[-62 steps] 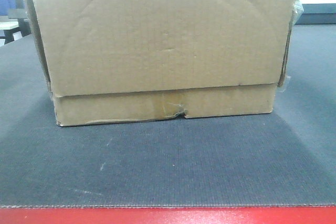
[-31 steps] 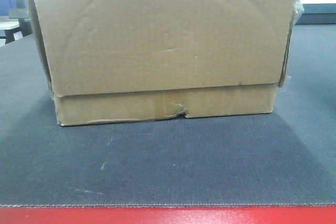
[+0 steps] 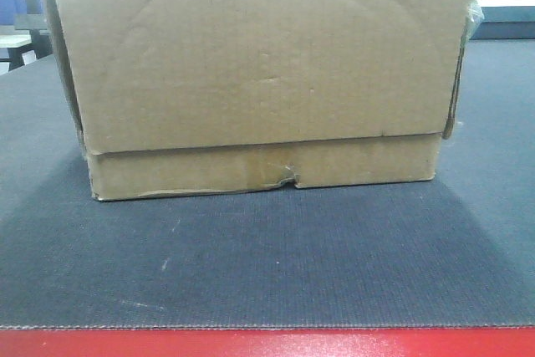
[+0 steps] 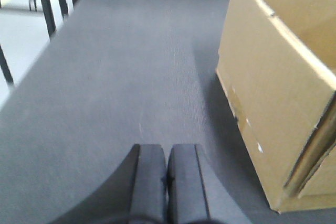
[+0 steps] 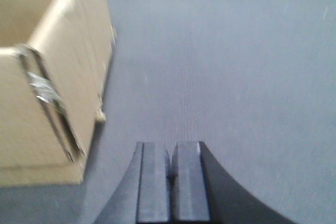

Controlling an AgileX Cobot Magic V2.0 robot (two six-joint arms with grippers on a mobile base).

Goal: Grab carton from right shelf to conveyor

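1. The carton (image 3: 259, 64) sits flat on the conveyor (image 3: 267, 265), set back from the belt's red front edge (image 3: 267, 344), its torn lower flap facing that edge.
2. The left gripper (image 4: 167, 182) hangs over bare belt beside the carton's left side, fingers pressed together, holding nothing.
3. The right gripper (image 5: 172, 182) hangs over bare belt off the carton's right side, fingers likewise together and empty.

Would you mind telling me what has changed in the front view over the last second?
Nothing has visibly changed. The carton sits in the same spot on the conveyor, and its torn lower flap looks the same.
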